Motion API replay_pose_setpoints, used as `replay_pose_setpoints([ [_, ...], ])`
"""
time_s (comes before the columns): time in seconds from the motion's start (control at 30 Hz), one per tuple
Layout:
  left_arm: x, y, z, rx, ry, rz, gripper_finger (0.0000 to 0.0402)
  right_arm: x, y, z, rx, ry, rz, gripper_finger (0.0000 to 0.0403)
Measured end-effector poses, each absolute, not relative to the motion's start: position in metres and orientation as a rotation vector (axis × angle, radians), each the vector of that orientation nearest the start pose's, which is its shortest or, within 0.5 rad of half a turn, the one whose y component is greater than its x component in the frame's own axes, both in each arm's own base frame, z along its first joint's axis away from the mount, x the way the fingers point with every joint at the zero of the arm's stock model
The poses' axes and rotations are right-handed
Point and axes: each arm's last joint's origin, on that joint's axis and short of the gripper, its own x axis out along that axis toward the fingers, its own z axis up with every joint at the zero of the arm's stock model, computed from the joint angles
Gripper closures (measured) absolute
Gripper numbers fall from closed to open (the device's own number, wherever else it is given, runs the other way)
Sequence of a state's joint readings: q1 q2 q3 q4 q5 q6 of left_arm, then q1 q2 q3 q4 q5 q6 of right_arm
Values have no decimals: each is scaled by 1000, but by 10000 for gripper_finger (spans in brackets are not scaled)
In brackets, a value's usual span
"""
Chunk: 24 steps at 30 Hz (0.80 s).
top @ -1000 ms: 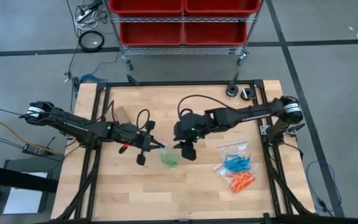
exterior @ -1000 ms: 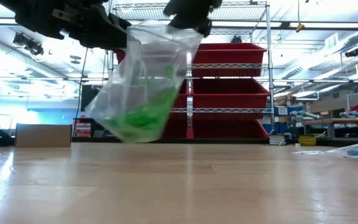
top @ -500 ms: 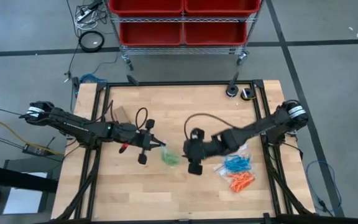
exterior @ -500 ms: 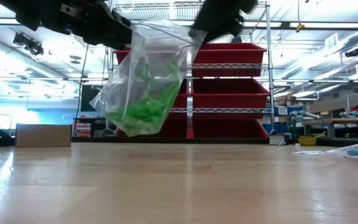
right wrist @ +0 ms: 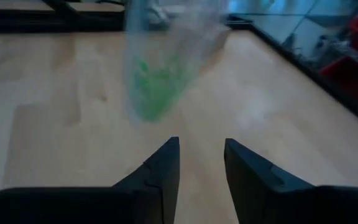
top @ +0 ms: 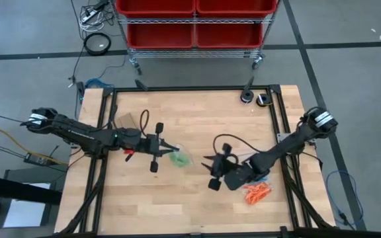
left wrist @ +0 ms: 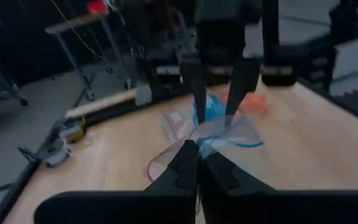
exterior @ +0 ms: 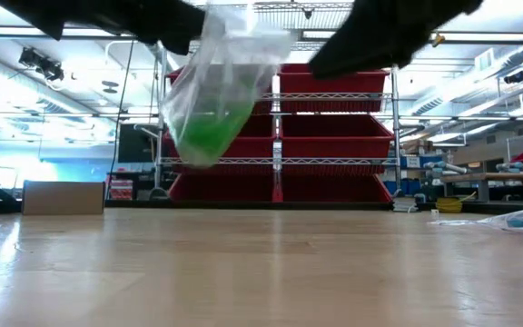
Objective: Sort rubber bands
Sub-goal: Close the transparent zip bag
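A clear plastic bag (top: 180, 158) with green rubber bands (exterior: 209, 136) in its bottom hangs above the middle of the table. My left gripper (top: 169, 150) is shut on its top. My right gripper (top: 211, 174) stands open to the bag's right and nearer the table's front edge, apart from the bag (right wrist: 166, 62), which it faces. Orange rubber bands (top: 258, 193) lie on the table at the near right. Blue rubber bands (left wrist: 209, 107) lie beside them in another clear bag, largely hidden under my right arm in the high view. My left gripper pinches the bag's top edge (left wrist: 211, 138) between its two fingers, coming in nearly level from the table's left. One layer or two, I cannot tell. The bag hangs below the fingers, clear of the table, with the green bands gathered at its lower end (exterior: 202, 145).
A small cardboard box (top: 126, 120) sits at the far left of the table. Two small round objects (top: 255, 98) lie at the far right corner. A rack of red bins (top: 194, 23) stands beyond the far edge. Black cables loop over both arms.
My right gripper has left the bag's top and swung toward the table's near right, sinking and turning about. The bag still hangs from my left gripper alone, now narrower and a little higher.
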<state>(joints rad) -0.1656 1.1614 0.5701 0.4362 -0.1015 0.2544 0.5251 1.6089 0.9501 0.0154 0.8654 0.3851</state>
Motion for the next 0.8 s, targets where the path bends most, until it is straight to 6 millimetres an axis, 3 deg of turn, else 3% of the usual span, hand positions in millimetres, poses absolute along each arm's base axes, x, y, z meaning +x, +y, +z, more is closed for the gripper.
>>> replay_pose_setpoints([
  [0.17,247,-29,254,261,48,-30,392,272,142,212,-16,332,-458,293],
  [0.3,250,-21,265,268,9,6,392,261,127,202,58,204,-398,293],
  [0.5,253,-10,277,328,-14,53,392,262,89,202,25,-20,-312,296],
  [0.8,268,15,276,339,42,128,392,281,29,204,-24,-41,-138,297],
])
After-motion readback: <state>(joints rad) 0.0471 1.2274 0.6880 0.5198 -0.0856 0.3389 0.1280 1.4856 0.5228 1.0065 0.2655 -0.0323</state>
